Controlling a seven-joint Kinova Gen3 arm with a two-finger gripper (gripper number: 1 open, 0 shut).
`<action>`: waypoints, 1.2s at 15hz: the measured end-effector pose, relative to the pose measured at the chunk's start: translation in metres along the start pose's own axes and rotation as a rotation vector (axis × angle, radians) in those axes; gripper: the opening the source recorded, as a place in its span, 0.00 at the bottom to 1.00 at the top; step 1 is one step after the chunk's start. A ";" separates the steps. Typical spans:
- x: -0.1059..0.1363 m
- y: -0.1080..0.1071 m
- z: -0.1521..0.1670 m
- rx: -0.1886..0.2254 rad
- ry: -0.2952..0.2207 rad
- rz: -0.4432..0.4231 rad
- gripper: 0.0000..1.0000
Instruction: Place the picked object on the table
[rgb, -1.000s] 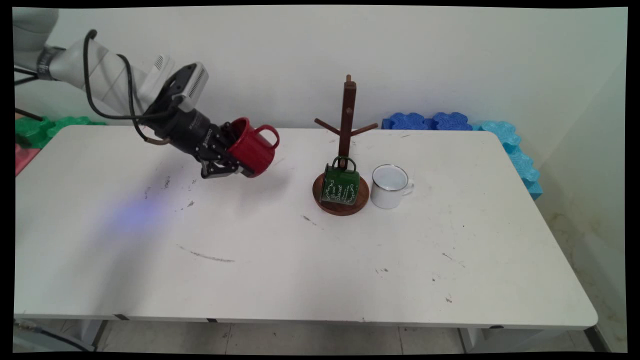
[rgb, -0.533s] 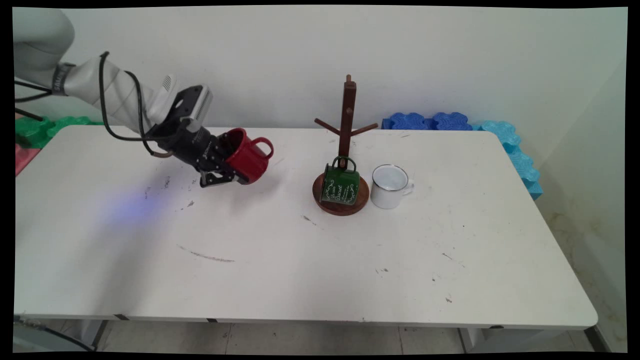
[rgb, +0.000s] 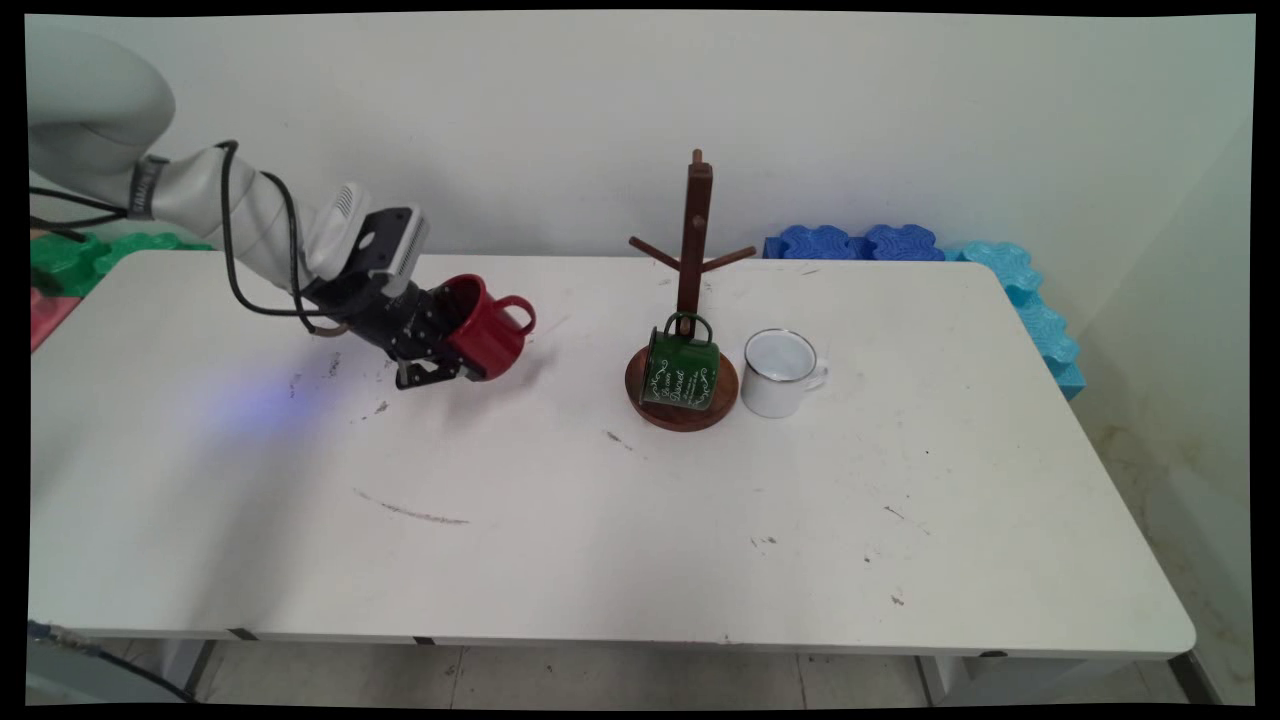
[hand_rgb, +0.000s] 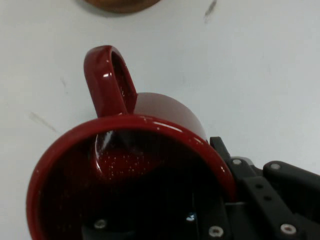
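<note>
One red mug (rgb: 488, 328) clamped by its rim in the tool (rgb: 447, 358), bare table (rgb: 560, 520) all around.

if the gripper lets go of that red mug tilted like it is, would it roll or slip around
Probably yes. The red mug is held tilted on its side just above the table, so its round body could roll, though the handle should stop it soon. Its glossy, enamel-looking surface seems slippery and rigid; one of the fingers grips the rim.
</note>
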 end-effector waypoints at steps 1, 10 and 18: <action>-0.003 0.000 0.004 0.002 -0.008 0.003 0.00; -0.014 -0.003 0.030 0.015 -0.055 0.023 0.00; -0.018 -0.005 0.046 0.029 -0.083 0.033 0.00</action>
